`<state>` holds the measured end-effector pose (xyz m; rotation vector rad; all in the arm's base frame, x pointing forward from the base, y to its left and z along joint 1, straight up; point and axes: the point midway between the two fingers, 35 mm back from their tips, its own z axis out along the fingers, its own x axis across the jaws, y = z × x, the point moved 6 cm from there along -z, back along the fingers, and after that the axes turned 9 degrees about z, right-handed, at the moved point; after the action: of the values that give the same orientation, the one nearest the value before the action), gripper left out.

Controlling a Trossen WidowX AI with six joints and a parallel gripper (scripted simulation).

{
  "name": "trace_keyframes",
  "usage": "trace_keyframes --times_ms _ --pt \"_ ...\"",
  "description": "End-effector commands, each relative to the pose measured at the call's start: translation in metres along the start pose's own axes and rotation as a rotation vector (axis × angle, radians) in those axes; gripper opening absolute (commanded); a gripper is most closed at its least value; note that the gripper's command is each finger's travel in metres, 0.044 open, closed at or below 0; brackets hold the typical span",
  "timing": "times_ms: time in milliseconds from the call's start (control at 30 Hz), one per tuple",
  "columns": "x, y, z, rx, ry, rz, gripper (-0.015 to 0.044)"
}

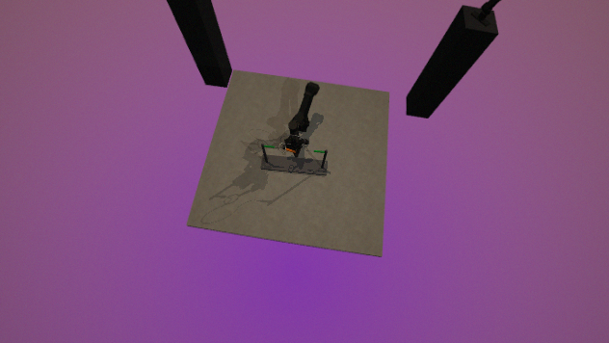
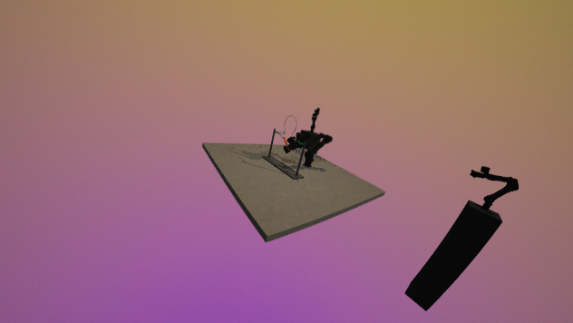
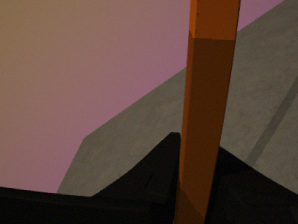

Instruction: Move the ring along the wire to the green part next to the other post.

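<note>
Ring w/ orange handle (image 3: 208, 96): clamped in the gripper (image 2: 292, 144), jaws closed on the handle. Desk (image 1: 337, 202): grey-brown slab, wire rig near its centre. Arm (image 1: 303, 113): reaches from the far edge toward the rig. Rig base plate (image 1: 294, 169): two posts, a green wire section beside each (image 1: 270, 146) (image 1: 319, 151). Handle sits approx. between the posts in top view, nearer the left-hand green section. Ring itself (image 2: 282, 134): too small to resolve vs. the wire.
</note>
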<state>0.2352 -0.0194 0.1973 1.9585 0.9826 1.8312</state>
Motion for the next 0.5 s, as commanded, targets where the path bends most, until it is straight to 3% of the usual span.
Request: trace_keyframes --times_ms 0,467 --pt "0.014 0.002 -0.008 0.045 0.02 0.068 -0.015" --pt "0.052 0.017 -0.032 0.252 0.097 0.342 -0.015"
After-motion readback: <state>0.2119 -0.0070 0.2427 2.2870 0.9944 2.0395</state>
